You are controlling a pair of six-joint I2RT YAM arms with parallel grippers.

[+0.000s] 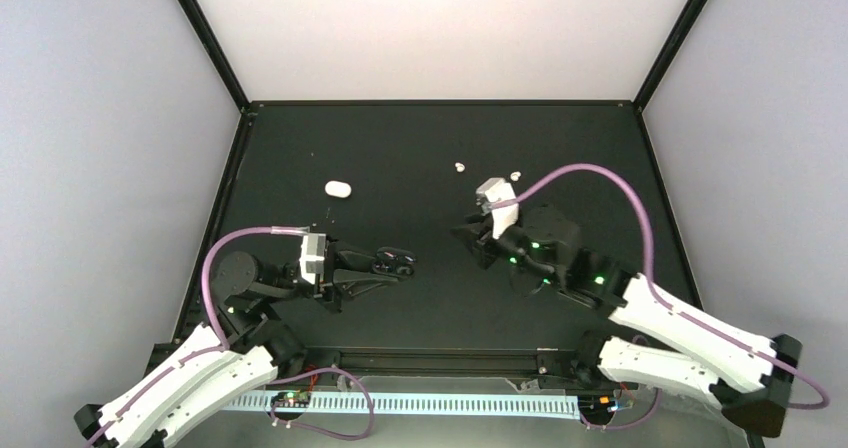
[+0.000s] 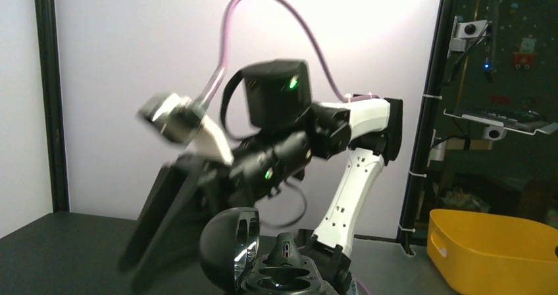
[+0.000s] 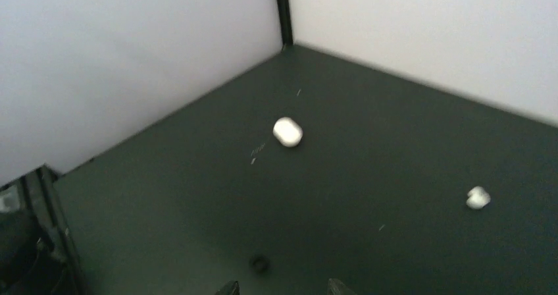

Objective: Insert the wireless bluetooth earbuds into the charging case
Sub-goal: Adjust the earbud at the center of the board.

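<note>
My left gripper (image 1: 388, 268) is shut on a black charging case (image 1: 396, 260) held just above the table. In the left wrist view the case (image 2: 283, 278) stands open with its lid (image 2: 227, 249) swung to the left, and one black earbud (image 2: 287, 247) sits upright in it. My right gripper (image 1: 472, 240) hovers to the right of the case with its fingertips (image 3: 339, 286) apart and nothing between them. A small dark earbud (image 3: 258, 263) lies on the table just ahead of them. Two white earbuds (image 1: 459, 167) (image 1: 515, 175) lie farther back.
A closed white case (image 1: 337, 188) lies on the mat at the back left, also in the right wrist view (image 3: 287, 131). A yellow bin (image 2: 493, 249) stands off the table behind the right arm (image 2: 283, 143). Black frame posts mark the table's corners.
</note>
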